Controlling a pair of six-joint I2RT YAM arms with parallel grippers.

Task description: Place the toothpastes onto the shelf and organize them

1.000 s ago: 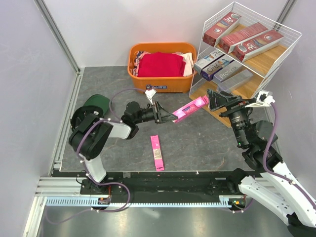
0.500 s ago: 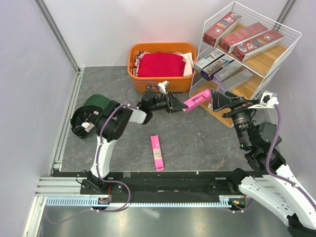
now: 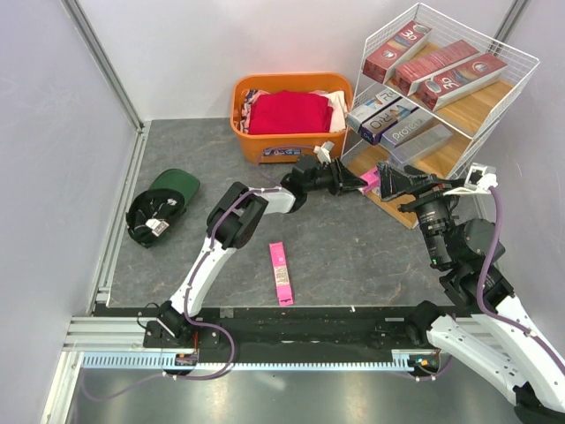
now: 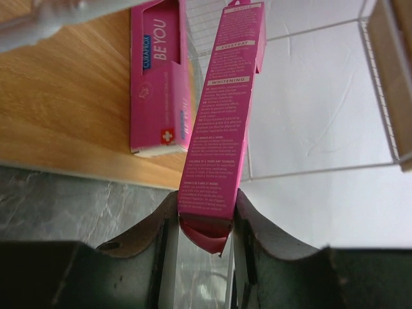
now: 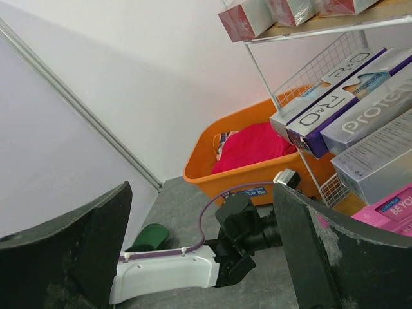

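- Presently, at the foot of the shelf, the left gripper is clamped tight on one end of a pink box; the box juts out ahead of it, over the edge of the lowest board and toward the wire frame.
- A second pink box already lies on that board, just beside the held one; dark red boxes fill the top board, purple and grey boxes the middle one; a third pink box lies on the bench, well apart from the shelf.
- The right gripper hangs just beside the left, jaws spread wide, nothing between them.
- Likely hazard: the grip sits at the very end of a long carton, on a flap that looks crumpled; any contact at the far tip could swing the box in the jaws or pull it loose.
- Likely hazard: the far tip is near the wire; a push straight on could snag it there, or shove the second pink box askew.
- Likely hazard: the boards slant; a box let go high or crooked could slide and come to rest out of line.
- Likely hazard: the two grippers are close together; a careless move by either could knock one into the other.
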